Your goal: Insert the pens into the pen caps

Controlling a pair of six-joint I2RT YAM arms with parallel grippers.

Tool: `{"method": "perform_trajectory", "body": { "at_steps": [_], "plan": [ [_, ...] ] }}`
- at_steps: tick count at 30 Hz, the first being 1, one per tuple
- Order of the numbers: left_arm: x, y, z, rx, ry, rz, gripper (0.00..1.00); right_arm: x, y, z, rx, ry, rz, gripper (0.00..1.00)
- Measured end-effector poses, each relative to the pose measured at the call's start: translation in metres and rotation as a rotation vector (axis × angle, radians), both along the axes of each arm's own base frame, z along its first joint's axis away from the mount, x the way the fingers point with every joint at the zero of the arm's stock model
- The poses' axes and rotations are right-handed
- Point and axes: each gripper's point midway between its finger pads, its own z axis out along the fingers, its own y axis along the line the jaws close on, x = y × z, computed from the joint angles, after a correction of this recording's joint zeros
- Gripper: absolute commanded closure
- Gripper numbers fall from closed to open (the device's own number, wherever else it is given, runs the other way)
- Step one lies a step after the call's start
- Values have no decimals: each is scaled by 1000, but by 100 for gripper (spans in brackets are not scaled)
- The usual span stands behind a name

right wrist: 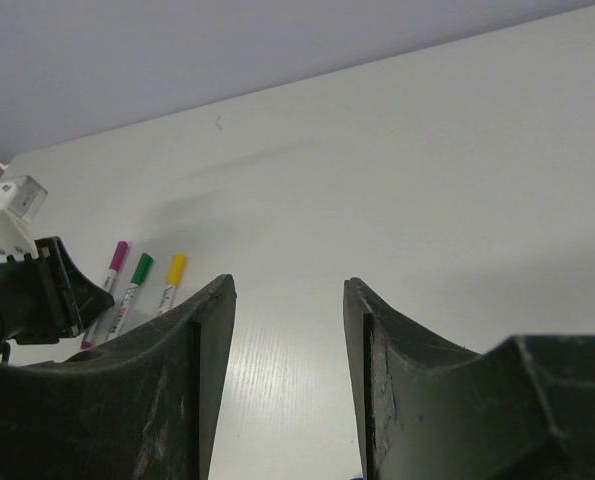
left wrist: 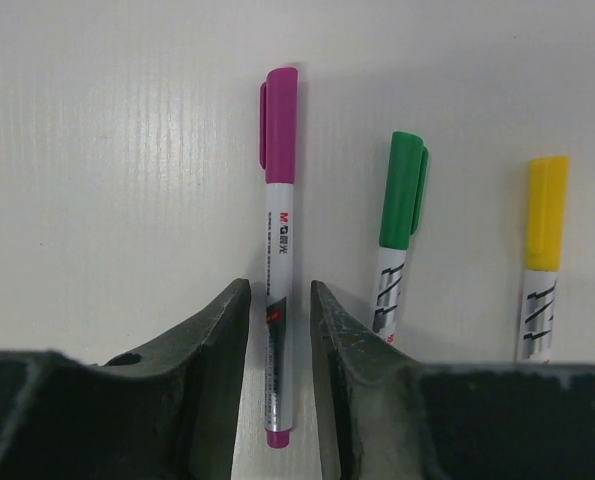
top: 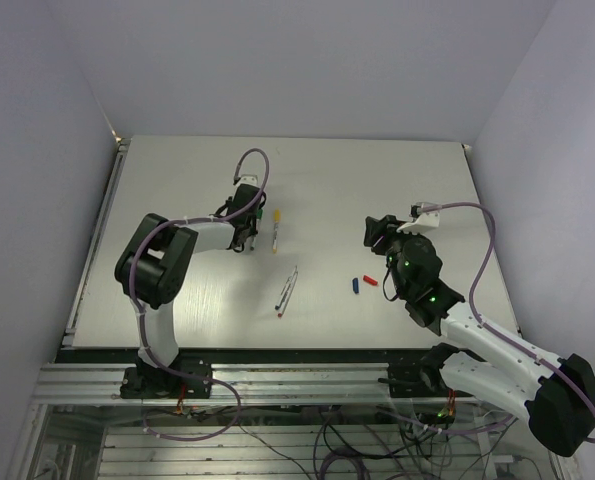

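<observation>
My left gripper [left wrist: 277, 290] is open and low over the table, its jaws either side of the barrel of a purple-capped pen [left wrist: 277, 190] that lies flat with a small gap on each side. A green-capped pen [left wrist: 401, 225] and a yellow-capped pen [left wrist: 542, 240] lie parallel to its right. In the top view the left gripper [top: 247, 238] is beside the yellow-capped pen [top: 275, 230]. Two uncapped pens [top: 288, 290] lie together mid-table. A blue cap [top: 355, 285] and a red cap [top: 370, 280] lie near my right gripper [top: 371, 232], which is open and empty [right wrist: 285, 285].
The white table [top: 377, 180] has a metal rail along its left edge [top: 95, 250] and grey walls behind and at the sides. The three capped pens also show far left in the right wrist view [right wrist: 137, 275], next to the left arm's wrist [right wrist: 27, 290].
</observation>
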Motion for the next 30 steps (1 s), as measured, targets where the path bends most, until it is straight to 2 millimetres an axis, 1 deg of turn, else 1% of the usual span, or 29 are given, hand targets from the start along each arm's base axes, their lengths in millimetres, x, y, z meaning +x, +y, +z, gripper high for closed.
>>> {"method": "perform_trajectory", "body": {
  "at_steps": [4,7,9,14,17,20,23,25,27,30],
  "plan": [
    [0,0,4,-1,-3,0,59,0,0,0,0,0,0,53],
    [0,0,16,-10,-20,0,59,0,0,0,-1,1,0,53],
    [1,-1,31,-25,-49,0,59,0,0,-1,-2,2,0,53],
    [2,-2,81,-81,-148,-3,59,0,0,-2,-3,5,-1,53],
    [-3,-3,94,-108,-172,-17,60,0,-1,-4,-3,14,-7,53],
    [-18,-7,95,-135,-160,-55,60,0,-2,-14,-13,47,-17,53],
    [-33,-14,85,-155,-123,-98,60,-1,-4,-33,-45,111,-27,53],
    [-46,-24,76,-164,-94,-138,60,-3,-5,-45,-65,151,-34,53],
    [-63,-37,67,-163,-66,-185,60,-5,-7,-55,-83,188,-40,53],
    [-94,-69,56,-156,-25,-286,60,-8,-10,-63,-93,218,-46,53]
  ]
}}
